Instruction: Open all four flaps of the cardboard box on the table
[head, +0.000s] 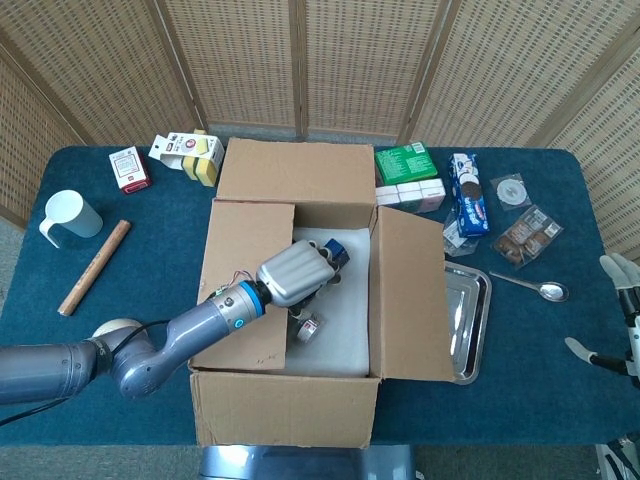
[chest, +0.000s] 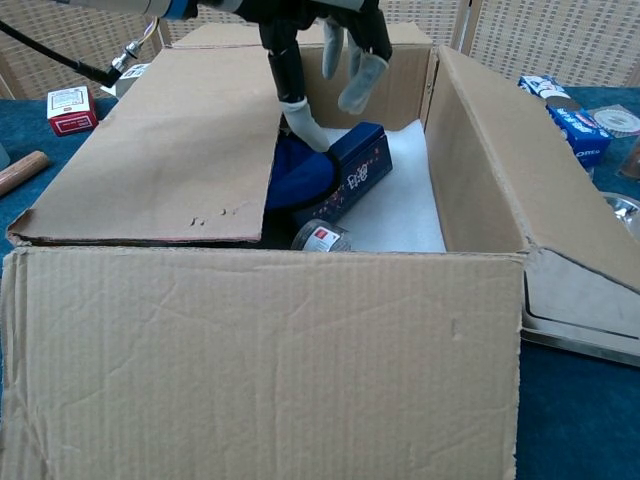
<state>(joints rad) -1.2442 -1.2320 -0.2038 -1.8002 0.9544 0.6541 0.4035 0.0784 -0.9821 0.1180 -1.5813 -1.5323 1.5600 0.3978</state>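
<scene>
**Left hand dips into the box beside the last closed flap**

The brown cardboard box (head: 300, 300) sits mid-bench on the dark blue bench (head: 160, 250), and three flaps look folded out: the far one, the near one and the one on the tray side. The fourth, the flat brown cardboard flap (head: 245, 280) on the side toward the white cup (head: 68, 216), lies level over the opening.

The silver left hand (head: 293, 273) hangs just past that flap's free edge, above the box's contents. From the chest camera its fingers (chest: 360, 82) point down, spread and loosely curled, holding nothing; one pale grey fingertip sits right at the flap's edge, near the dark blue carton (head: 330, 250) inside. Whether it touches the cardboard I cannot tell.

The white right hand (head: 622, 300) waits at the bench edge, far beyond the metal tray (head: 470, 325), fingers apart and empty.

Where could this slip? My read: the fingers need to hook under that edge. Come in too shallow and they skate off the top, pressing the flap down instead. Go too deep and they snag the blue carton or knock the small round tin (head: 309, 326) just below. Lift hard from one corner and the light box could drag or tip toward the cup side. The forearm lying over the flap may also block its swing.
</scene>
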